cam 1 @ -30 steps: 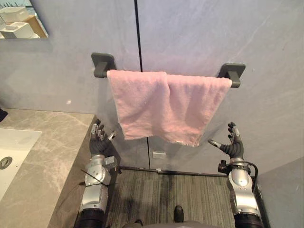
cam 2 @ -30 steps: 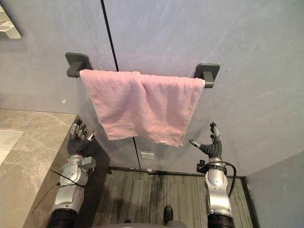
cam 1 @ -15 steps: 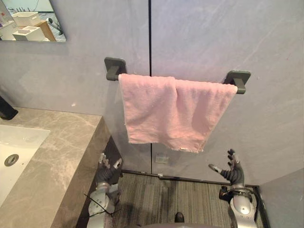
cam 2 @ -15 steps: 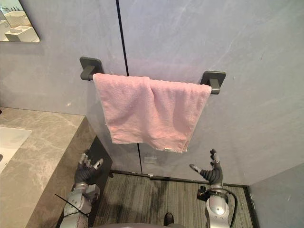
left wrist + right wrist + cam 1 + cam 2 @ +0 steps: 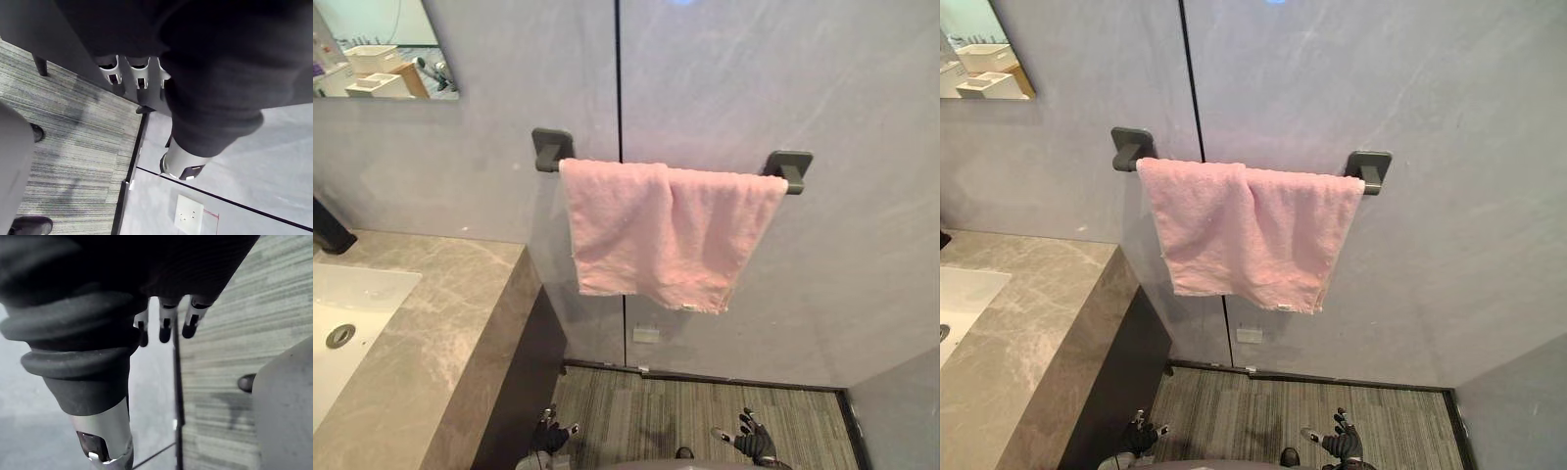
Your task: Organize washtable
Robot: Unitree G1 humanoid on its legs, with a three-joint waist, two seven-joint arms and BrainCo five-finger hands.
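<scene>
Now both hands sit low, at the foot of the eye views. Left hand [image 5: 551,437] is beside the counter's dark side, fingers spread, empty. Right hand [image 5: 749,443] is over the striped floor [image 5: 646,406], fingers spread, thumb out, empty. A second ago both were raised near the towel's lower corners; they have since dropped well clear of it. The head view has shifted too. Towel [image 5: 666,230], pink, is draped over the wall rail between dark brackets, one at [image 5: 551,149]. It is doubled, hem slanting, hanging as it did. Counter [image 5: 421,323] and sink [image 5: 342,313] lie to the left, apart from it. Judgement: towel step looks finished, arms retiring; the counter likely comes next.
</scene>
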